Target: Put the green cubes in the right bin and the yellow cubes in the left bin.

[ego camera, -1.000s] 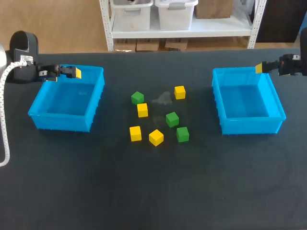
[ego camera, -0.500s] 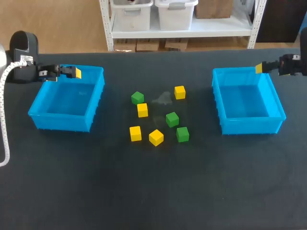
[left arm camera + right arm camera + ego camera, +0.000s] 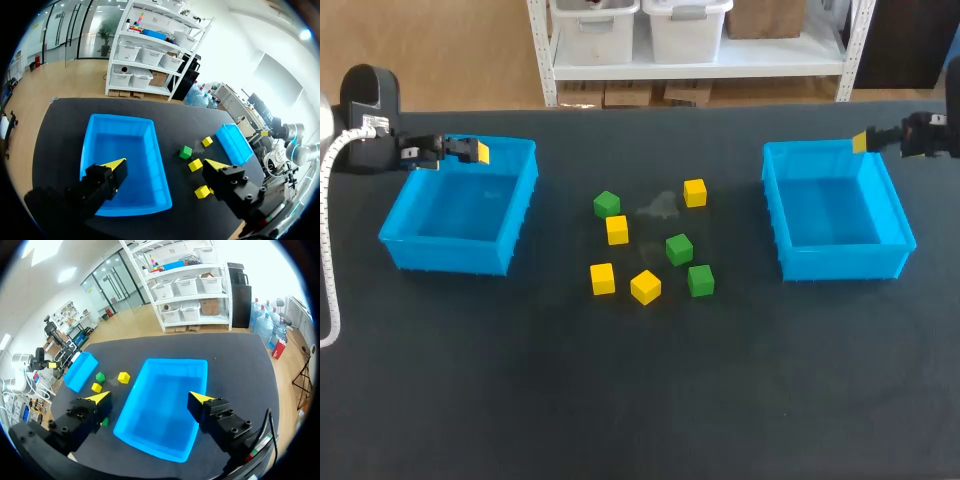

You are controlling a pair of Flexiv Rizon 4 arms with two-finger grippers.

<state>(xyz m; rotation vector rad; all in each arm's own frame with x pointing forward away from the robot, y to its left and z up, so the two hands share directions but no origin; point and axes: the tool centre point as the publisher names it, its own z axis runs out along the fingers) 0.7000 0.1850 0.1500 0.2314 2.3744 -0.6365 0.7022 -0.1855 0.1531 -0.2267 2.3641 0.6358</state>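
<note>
Head view looks down on the dark table (image 3: 640, 400), where the left bin (image 3: 445, 255) and right bin (image 3: 840, 262) sit well apart, with all seven cubes loose on the cloth between them. The far green cube (image 3: 607, 204) lies nearest the left bin, just beyond the middle yellow cube (image 3: 617, 229); the far yellow cube (image 3: 695, 192) sits more toward the right bin. The middle green cube (image 3: 679, 248) and near green cube (image 3: 700, 280) lie close together, and the near-left yellow cube (image 3: 603, 278) and near-right yellow cube (image 3: 645, 287) sit side by side just beside them. The left gripper (image 3: 475, 151) hangs over the left bin's far rim, the right gripper (image 3: 861, 141) over the right bin's far right corner; the wrist views show both with fingers spread wide and empty
</note>
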